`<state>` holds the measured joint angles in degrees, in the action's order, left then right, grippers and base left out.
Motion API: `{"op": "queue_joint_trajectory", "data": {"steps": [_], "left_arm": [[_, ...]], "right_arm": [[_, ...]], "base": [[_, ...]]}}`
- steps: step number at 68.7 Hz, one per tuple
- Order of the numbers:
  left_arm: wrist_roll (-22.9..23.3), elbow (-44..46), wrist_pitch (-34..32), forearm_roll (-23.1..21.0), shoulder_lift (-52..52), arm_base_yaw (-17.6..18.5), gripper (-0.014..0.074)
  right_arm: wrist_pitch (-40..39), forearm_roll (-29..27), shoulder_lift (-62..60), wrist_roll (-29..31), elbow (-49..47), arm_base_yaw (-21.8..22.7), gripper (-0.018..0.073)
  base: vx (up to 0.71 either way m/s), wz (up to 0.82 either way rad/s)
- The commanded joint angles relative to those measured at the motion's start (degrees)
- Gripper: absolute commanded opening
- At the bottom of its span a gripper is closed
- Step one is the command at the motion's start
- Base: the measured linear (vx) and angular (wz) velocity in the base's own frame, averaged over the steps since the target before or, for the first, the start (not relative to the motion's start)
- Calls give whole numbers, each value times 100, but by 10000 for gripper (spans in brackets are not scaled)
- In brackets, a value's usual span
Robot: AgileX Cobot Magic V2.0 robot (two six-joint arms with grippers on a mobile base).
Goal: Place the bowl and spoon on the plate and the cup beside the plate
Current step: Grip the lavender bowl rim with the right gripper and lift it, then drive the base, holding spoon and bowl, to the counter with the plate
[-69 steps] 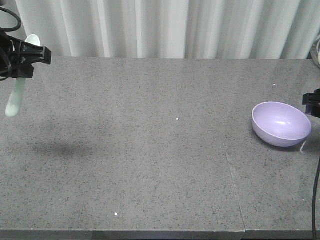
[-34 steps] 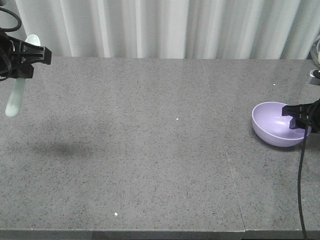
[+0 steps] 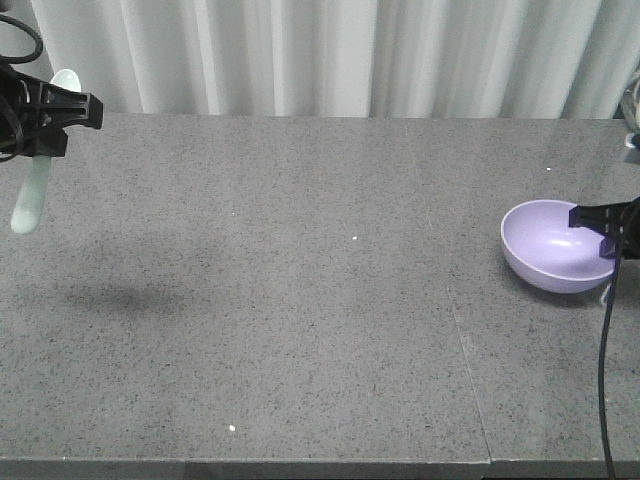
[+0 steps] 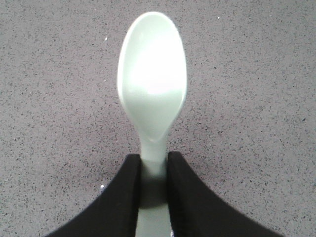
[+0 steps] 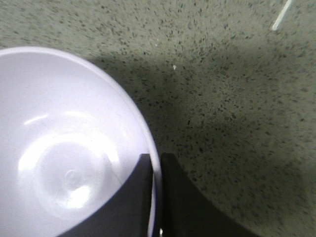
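**Front view.** Grey speckled table [image 3: 300, 300], white curtain [image 3: 330, 55] behind it. The left gripper [image 3: 45, 108] is at the far left edge, above the table's back corner. It is clamped on the spoon [image 3: 30, 195], which hangs steeply tilted, one end showing above the jaws and the longer part below them. A soft shadow [image 3: 120, 295] lies on the table, well apart from the spoon. The bowl [image 3: 550, 245] is at the right side of the table, mouth up and tipped slightly toward the camera. The right gripper [image 3: 603, 222] is on the bowl's right rim, and a black cable [image 3: 604, 380] drops from it to the lower edge of the picture. Whether the bowl rests on the table or is clear of it cannot be told.

**Left wrist view.** Left gripper [image 4: 153, 163]: both black fingers [image 4: 123, 197] are closed on the spoon's handle, touching it on either side. The spoon [image 4: 152, 89] points straight away from the camera, hollow side up, scoop over bare table.

**Right wrist view.** Right gripper [image 5: 156, 163]: jaws pinched on the wall of the bowl [image 5: 64, 148], one finger inside, one outside, the rim between them. The bowl fills the left of the picture and casts a shadow on the table to its right. A thin white sliver [image 5: 281, 15] lies on the table at the top right, well apart from the bowl.
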<state>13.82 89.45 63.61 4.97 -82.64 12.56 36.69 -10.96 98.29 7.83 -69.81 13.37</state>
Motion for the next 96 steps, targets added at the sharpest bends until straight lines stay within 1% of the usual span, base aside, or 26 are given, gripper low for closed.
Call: {"op": "queue_joint_trajectory", "data": {"steps": [1, 12, 23, 34, 41, 54, 96], "left_arm": [[54, 145, -250, 19, 202, 18, -6], [54, 145, -250, 19, 202, 18, -6], [54, 145, -250, 19, 202, 18, -6], [54, 145, -250, 19, 202, 18, -6], [54, 145, -250, 19, 202, 18, -6], [54, 145, -250, 19, 202, 18, -6], [54, 145, -250, 19, 202, 18, -6]], "right_arm": [[-25, -10, -749, 153, -179, 37, -6], [390, -6, -1686, 371, -179, -15, -6], [802, 17, -2761, 383, -179, -120, -6], [1365, 31, -3562, 383, -179, -115, -6], [1482, 31, -3920, 383, -179, -115, -6], [1571, 25, -4132, 377, -179, -115, -6], [1616, 18, -4132, 372, -179, -115, -6]], "base": [[0, 0], [0, 0], [0, 0], [0, 0], [0, 0], [0, 0], [0, 0]]}}
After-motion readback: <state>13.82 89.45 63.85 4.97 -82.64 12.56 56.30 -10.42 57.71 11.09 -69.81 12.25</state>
